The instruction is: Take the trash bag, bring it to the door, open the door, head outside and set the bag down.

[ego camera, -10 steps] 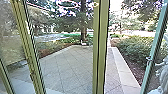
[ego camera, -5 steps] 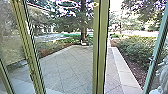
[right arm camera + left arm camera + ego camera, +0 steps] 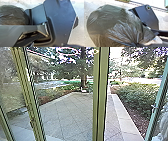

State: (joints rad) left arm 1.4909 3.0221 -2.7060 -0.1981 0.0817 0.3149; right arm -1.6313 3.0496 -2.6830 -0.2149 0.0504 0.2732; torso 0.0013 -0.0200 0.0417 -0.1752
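Head view: green post (image 3: 102, 97) stands before paving (image 3: 67, 114), left of door (image 3: 151, 122).

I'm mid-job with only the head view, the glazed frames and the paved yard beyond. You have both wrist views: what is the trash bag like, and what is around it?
Observer: In the left wrist view the bag looks dark, glossy and bulging, its creases running together to one gathered spot.

Operator: Anything close to that gathered spot?

Observer: Something pale is near it; I can't tell what. The robot's own dark plate shows past the bag, with light ground around.

Operator: And the right wrist view?

Observer: A rounded part of the bag shows there too, near the robot's plate. I can't tell whether it touches.
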